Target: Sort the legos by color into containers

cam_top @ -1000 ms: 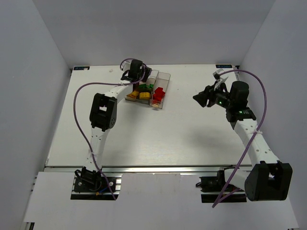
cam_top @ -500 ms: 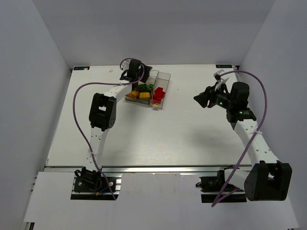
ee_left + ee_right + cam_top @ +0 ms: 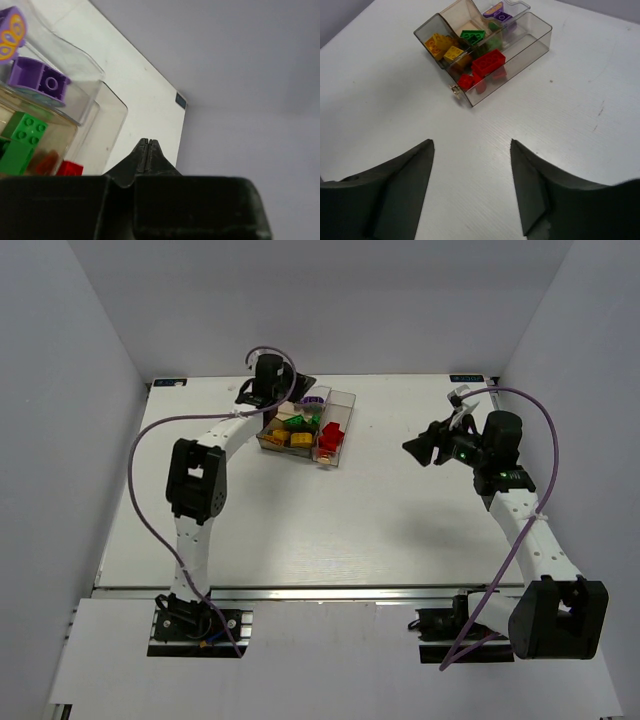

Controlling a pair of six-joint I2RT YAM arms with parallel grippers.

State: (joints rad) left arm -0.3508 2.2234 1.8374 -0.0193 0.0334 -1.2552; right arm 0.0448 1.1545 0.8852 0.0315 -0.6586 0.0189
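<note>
Legos [image 3: 488, 62] in box [image 3: 522, 60], left tool [image 3: 147, 144] closed nearby, right tool [image 3: 472, 150] spread

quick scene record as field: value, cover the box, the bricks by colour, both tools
box: clear brownish divided box on the white table
red bricks: in the long section
yellow bricks: in an end section
green bricks: mid box
purple bricks: far end section
bricks outside box: none seen
left tool: shut, empty, beside the box
right tool: open, empty, well apart from the box, facing it
</note>
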